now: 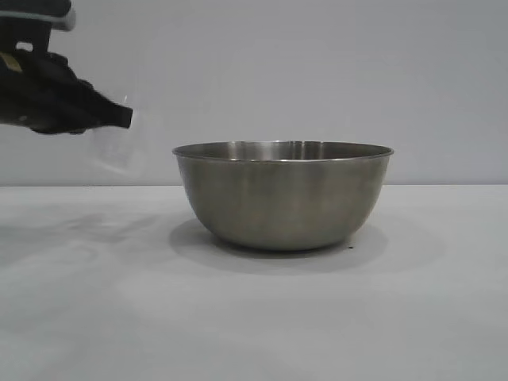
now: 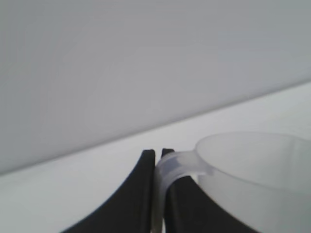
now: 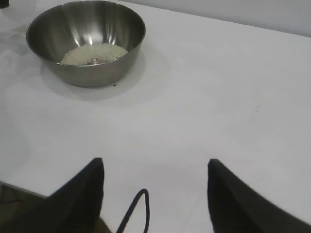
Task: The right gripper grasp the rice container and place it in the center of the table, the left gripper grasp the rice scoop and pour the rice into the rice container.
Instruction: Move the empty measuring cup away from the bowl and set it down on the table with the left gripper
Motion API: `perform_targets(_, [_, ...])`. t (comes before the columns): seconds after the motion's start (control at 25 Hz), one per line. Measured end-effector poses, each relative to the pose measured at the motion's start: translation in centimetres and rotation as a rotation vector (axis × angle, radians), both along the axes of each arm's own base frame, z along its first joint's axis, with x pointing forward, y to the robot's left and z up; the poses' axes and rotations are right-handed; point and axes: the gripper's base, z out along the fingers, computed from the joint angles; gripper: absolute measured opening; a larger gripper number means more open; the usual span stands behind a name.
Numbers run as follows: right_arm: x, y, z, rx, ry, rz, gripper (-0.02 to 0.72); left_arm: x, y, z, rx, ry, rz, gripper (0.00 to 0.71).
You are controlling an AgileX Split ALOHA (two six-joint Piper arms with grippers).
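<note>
The rice container, a large steel bowl, stands on the white table at its middle. In the right wrist view the container holds a low heap of rice. My left gripper hangs in the air to the left of the bowl, above rim height. It is shut on the handle of the translucent rice scoop. The scoop shows only faintly in the exterior view. I cannot tell whether rice is in it. My right gripper is open and empty, well away from the bowl above the table's near edge.
A plain grey wall stands behind the table. A black cable loops between the right gripper's fingers. A tiny dark speck lies by the bowl's base.
</note>
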Motion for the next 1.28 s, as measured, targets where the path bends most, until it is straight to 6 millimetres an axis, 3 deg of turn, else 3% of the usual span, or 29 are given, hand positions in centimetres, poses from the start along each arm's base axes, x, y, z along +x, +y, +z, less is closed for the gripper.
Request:
perform_targets(0.2, [0.0, 0.0, 0.0, 0.0, 0.0, 0.0, 0.442, -0.2, 0.0, -1.9, 0.012, 0.052, 0.0, 0.0])
perform_targets(0.64, [0.0, 0.0, 0.0, 0.0, 0.0, 0.0, 0.442, -0.2, 0.3, -2.6, 0.008, 0.067, 0.03, 0.0])
perform_targets(0.68, [0.0, 0.0, 0.0, 0.0, 0.0, 0.0, 0.442, -0.2, 0.3, -2.6, 0.008, 0.067, 0.03, 0.049])
perform_targets(0.8, [0.0, 0.0, 0.0, 0.0, 0.0, 0.0, 0.442, -0.2, 0.3, -2.6, 0.008, 0.067, 0.03, 0.049])
perform_targets(0.88, [0.0, 0.0, 0.0, 0.0, 0.0, 0.0, 0.442, -0.4, 0.4, -2.7, 0.01, 0.075, 0.03, 0.123])
perform_targets(1.2, [0.0, 0.0, 0.0, 0.001, 0.001, -0.001, 0.442, -2.2, 0.8, -3.8, 0.023, 0.142, 0.028, 0.108])
perform_targets(1.28, [0.0, 0.0, 0.0, 0.001, 0.001, -0.001, 0.442, -2.5, 0.9, -4.0, 0.014, 0.155, 0.03, 0.167])
